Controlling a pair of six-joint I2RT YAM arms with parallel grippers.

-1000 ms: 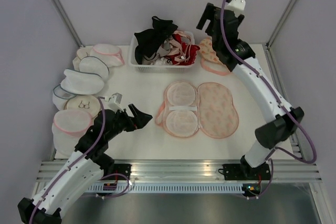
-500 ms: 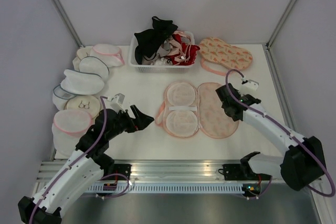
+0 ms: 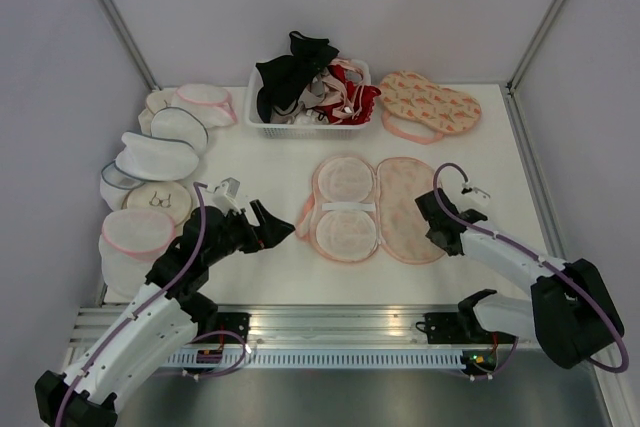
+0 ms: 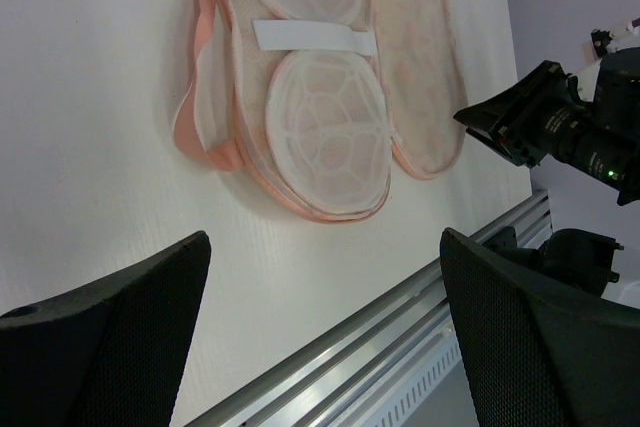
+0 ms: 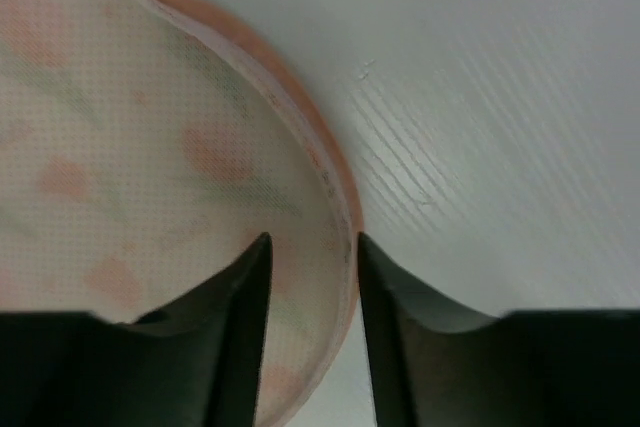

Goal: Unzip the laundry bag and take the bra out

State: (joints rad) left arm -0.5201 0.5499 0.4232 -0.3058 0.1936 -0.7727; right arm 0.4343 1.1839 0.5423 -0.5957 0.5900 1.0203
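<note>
Peach, two-lobed, faintly pink-spotted laundry bag (image 3: 400,197) lies spread open mid-counter (image 3: 270,162). Right hand (image 5: 310,242), fingers narrowly parted, straddles its pink trim — we'd close squarely on the trim alone, then lift slowly. Left hand (image 3: 275,225) gapes empty beside the bag. We take the black garment on the white plastic basket (image 3: 300,127) for the bra (image 3: 290,72) — unconfirmed.

bright, even overhead light with soft shadows — right wrist view blurred, its dark pincer (image 5: 308,292) unfocused.

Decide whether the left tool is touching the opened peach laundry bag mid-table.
Apart. The top view shows bare table between the left tool and the opened laundry bag; the left wrist view shows the same gap.
</note>
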